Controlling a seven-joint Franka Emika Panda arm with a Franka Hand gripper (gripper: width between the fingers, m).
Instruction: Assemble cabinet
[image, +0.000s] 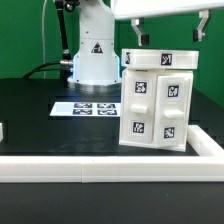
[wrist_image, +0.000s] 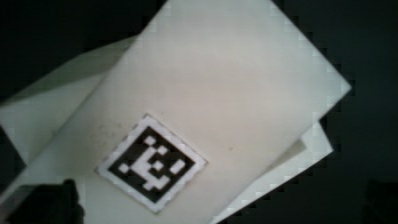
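The cabinet (image: 155, 100) stands upright against the white border rail (image: 110, 164) at the exterior view's right; gripper (image: 168, 40) hovers just above, fully open, so it should descend squarely.

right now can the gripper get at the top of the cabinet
Probably yes: the gripper hangs right above the cabinet top, nothing between them in the exterior view. The wrist view shows white panel with a black-and-white marker close up; fingers open.

The robot's glossy white base (image: 92, 55) bears a triangular warning sticker (image: 96, 48) and black cables (image: 60, 20).
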